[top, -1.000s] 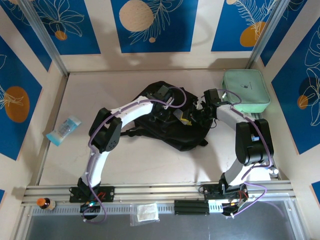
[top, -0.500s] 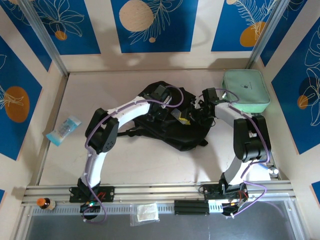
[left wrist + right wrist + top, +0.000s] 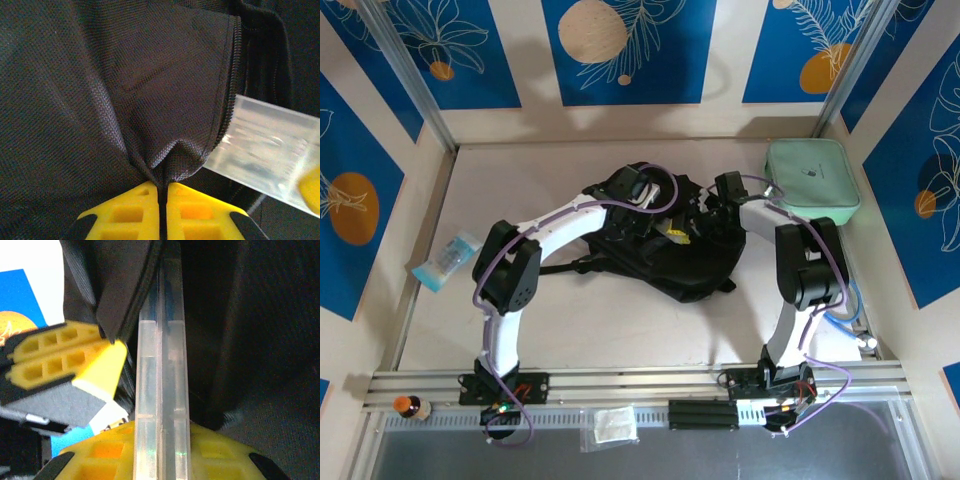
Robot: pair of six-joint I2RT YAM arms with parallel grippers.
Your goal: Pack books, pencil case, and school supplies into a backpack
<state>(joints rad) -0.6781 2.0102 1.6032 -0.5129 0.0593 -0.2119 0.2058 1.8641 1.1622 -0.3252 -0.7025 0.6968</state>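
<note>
Viewing from the top, the backpack [image 3: 670,262] lay mid-counter [image 3: 590,320], with the left gripper [image 3: 642,203] and right gripper [image 3: 708,218] both at its upper opening. A mint-green case [image 3: 812,180] sat far right. At the left wrist, the jaws were pinched tight on a fold of backpack fabric beside the zipper, the clear plastic box [image 3: 265,150] just to the right. At the right wrist, the jaws clamped that box edge-on, its far end reaching under the black flap.
</note>
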